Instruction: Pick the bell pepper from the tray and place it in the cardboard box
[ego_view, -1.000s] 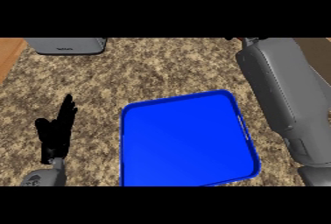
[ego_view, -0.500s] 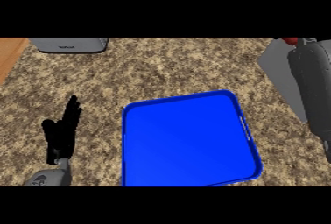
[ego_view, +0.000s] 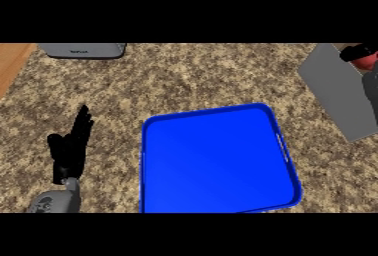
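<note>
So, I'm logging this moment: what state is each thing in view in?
Blue plastic tray: flat on the counter, nothing in it.
Left hand: open, fingers up, resting at lower left.
Right hand: at the right edge, something red beside it, fingers unclear.

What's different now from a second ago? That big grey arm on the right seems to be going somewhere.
The right forearm has swung away toward the upper right edge; only part of it shows now. At its tip, something red sits by the black right hand, too cut off to identify or to tell how the hand is set. The blue tray stayed put, with nothing on it. The left hand rests open at lower left, as before.
</note>
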